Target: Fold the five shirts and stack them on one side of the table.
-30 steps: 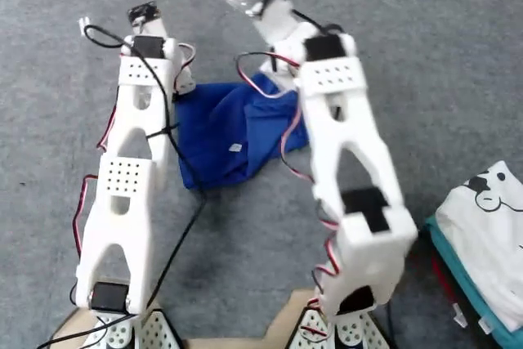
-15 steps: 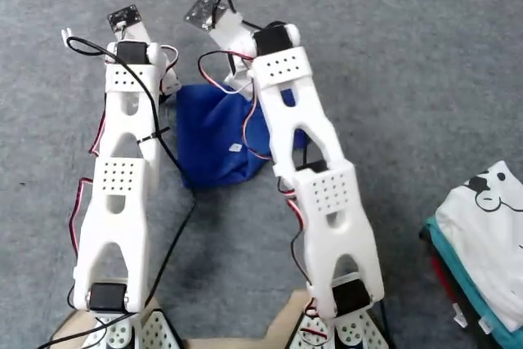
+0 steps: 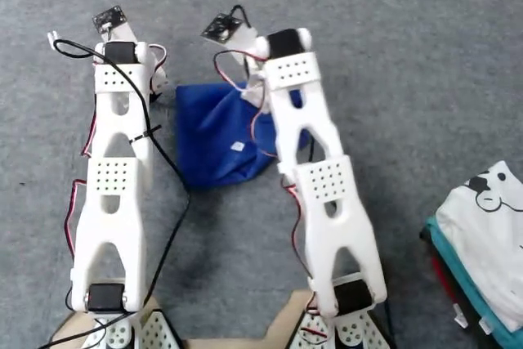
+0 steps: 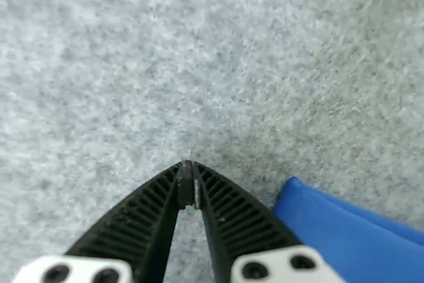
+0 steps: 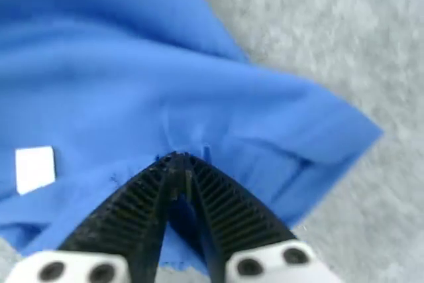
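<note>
Left arm (image 3: pixel 114 177) stretched almost straight forward from its base, wrist bent down at the far end; left gripper (image 4: pixel 188 175) pointing down, its two ribbed black fingers (image 4: pixel 142 220) closed tip to tip. Right arm (image 3: pixel 319 194) also stretched forward but leaning toward the left arm, so the two wrists sit near each other, the right one a little short of the left. Right gripper (image 5: pixel 179 164) pointing down, fingers (image 5: pixel 132 210) closed with a pucker of blue shirt (image 5: pixel 199 84) pinched at the tips.
</note>
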Robot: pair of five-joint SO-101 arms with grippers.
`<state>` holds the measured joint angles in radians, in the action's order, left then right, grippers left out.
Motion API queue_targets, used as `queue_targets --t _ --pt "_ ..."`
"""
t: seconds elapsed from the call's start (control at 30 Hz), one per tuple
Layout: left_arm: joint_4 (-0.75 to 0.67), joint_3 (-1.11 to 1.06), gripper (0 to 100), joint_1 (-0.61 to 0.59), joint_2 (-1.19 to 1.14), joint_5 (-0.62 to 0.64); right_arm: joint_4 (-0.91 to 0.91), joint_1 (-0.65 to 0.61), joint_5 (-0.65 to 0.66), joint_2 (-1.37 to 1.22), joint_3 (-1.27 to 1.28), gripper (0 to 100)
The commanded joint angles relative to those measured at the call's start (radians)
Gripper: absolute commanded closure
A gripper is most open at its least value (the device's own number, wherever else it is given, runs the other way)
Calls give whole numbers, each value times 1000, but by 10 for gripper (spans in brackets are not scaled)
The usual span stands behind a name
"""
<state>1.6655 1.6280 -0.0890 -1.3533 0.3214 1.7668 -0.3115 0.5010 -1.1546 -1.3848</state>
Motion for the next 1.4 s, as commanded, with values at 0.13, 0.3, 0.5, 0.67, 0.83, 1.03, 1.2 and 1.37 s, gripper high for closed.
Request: queue_targets --t 0.13,0.3,0.5,0.67,0.83,1.03,1.2,1.37 --pt "-15 44 979 -5 19 5 20 44 15 104 91 994" --pt "-17 44 979 -5 19 5 20 45 51 248 343 994" --pt "-17 44 979 2 19 3 18 93 74 435 644 994" --pt "-23 44 979 2 16 3 15 150 101 550 805 994" --pt "-23 44 979 2 16 3 -21 154 114 615 820 994" --pt "-23 44 979 3 15 3 -78 42 114 582 696 994" --pt "-23 44 979 3 15 3 -121 -13 112 430 492 994" --pt "-23 44 979 3 15 3 -115 -15 112 242 251 994"
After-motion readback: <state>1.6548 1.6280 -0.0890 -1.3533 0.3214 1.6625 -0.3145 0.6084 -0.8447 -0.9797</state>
